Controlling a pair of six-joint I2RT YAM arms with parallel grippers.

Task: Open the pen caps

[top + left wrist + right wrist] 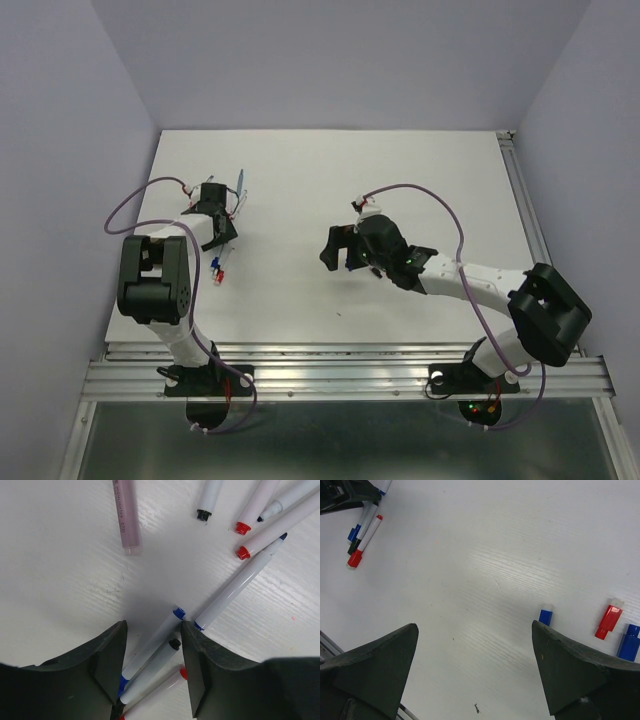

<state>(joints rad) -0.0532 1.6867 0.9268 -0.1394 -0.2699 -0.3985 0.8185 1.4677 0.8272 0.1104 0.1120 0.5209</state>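
- Three loose pen caps point(609, 622) lie in a row on the white worktop point(485, 540). The red one is in the middle, with a dark blue cap point(546, 616) on one side and a second dark blue cap point(630, 642) on the other.
- They lie just beside one finger of the right gripper point(474, 626). The top view hides them, so I cannot place them against the worktop's edges.
- Three more caps sit on pens by the left gripper point(153, 630): a fitted red cap point(355, 559), a fitted blue cap point(354, 532) and a black one between them.
- The left wrist view shows nine pens, eight whitish and one pink pen point(127, 515). In the top view this cluster lies near the worktop's left edge.
- Of the eight, three lie side by side: a blue-ended pen point(155, 642), a black-ended pen point(150, 672) and a red-ended pen point(165, 685).
- Two others show bare tips: a blue-tipped pen point(240, 585) and a dark-tipped pen point(285, 500).
- Two have red ends and one has a black end.
- The only writing is a line of small print along the pink pen, too fine to read.
- The left gripper's jaws stand part-way apart, straddling the three side-by-side pens. A gap shows beside one finger, and nothing is visibly clamped.
- The right gripper's jaws are spread wide over bare worktop, holding nothing.
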